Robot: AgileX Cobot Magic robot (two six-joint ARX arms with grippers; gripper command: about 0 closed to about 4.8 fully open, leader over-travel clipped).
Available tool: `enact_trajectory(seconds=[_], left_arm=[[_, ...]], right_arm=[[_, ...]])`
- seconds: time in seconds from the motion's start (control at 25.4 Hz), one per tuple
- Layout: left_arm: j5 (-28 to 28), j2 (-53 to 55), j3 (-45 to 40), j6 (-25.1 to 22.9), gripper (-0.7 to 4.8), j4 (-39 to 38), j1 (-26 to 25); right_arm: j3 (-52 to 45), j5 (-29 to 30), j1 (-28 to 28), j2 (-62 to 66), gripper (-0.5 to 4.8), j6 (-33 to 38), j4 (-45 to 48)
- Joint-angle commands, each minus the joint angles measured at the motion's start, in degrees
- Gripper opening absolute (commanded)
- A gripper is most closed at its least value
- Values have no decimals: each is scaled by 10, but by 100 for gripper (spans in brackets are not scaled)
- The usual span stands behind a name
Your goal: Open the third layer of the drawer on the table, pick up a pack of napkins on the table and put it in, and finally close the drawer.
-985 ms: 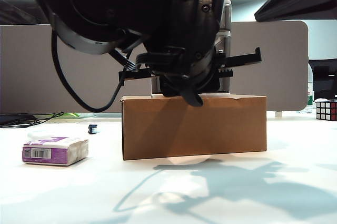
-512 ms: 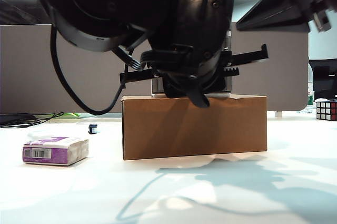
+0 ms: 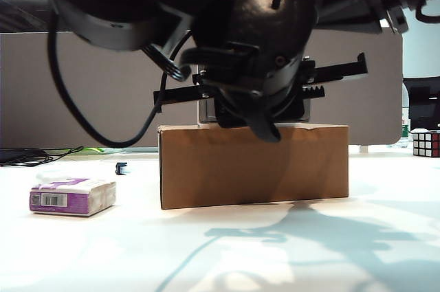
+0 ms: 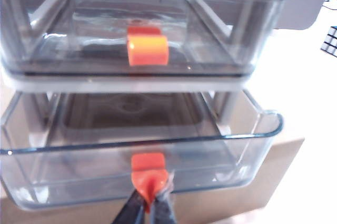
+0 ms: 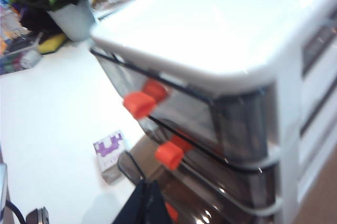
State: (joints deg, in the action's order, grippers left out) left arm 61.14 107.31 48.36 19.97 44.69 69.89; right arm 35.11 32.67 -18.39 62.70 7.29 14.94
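Observation:
The drawer [image 4: 126, 83] stands on a brown cardboard box [image 3: 254, 165]. Its third layer [image 4: 79, 182], a smoky clear tray, is pulled partly out from under the two tiers above. My left gripper [image 4: 149, 203] is shut on that tray's red-orange handle [image 4: 148, 167]. In the exterior view the left arm's black wrist [image 3: 254, 79] hides most of the unit. The pack of napkins [image 3: 72, 196], purple and white, lies on the white table [image 3: 103, 251] left of the box. It also shows as the napkins [image 5: 109, 153] in the right wrist view. My right gripper [image 5: 147, 203] is shut and empty, beside the drawer's [image 5: 221, 29] front corner.
A Rubik's cube [image 3: 426, 143] sits at the table's far right. A small black piece [image 3: 121, 167] and cables [image 3: 34, 156] lie behind the napkins. A potted plant [image 5: 73, 18] stands beyond the drawer. A grey partition closes the back.
The left arm's wrist has shifted right and looms larger in the exterior view. The right arm has shifted left in the top right corner. The napkins have not moved.

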Motion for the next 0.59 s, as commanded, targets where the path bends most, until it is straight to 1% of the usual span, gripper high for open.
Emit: enact_trajectory(seconds=[0.04, 0.16, 0.32, 0.43, 0.59], left_arm=[[3, -12, -13, 21, -6, -9, 12], [6, -28, -23, 37, -6, -16, 26], [10, -45, -25, 66, -6, -53, 47], [10, -49, -25, 96, -6, -75, 60], [3, -52, -25, 150, -6, -122, 76]], right_arm=[[11, 5, 0, 3, -6, 2, 8], [16, 5, 0, 7, -6, 2, 11], [16, 5, 0, 8, -6, 2, 15], [16, 5, 0, 8, -6, 2, 18], [16, 5, 0, 8, -6, 2, 17]])
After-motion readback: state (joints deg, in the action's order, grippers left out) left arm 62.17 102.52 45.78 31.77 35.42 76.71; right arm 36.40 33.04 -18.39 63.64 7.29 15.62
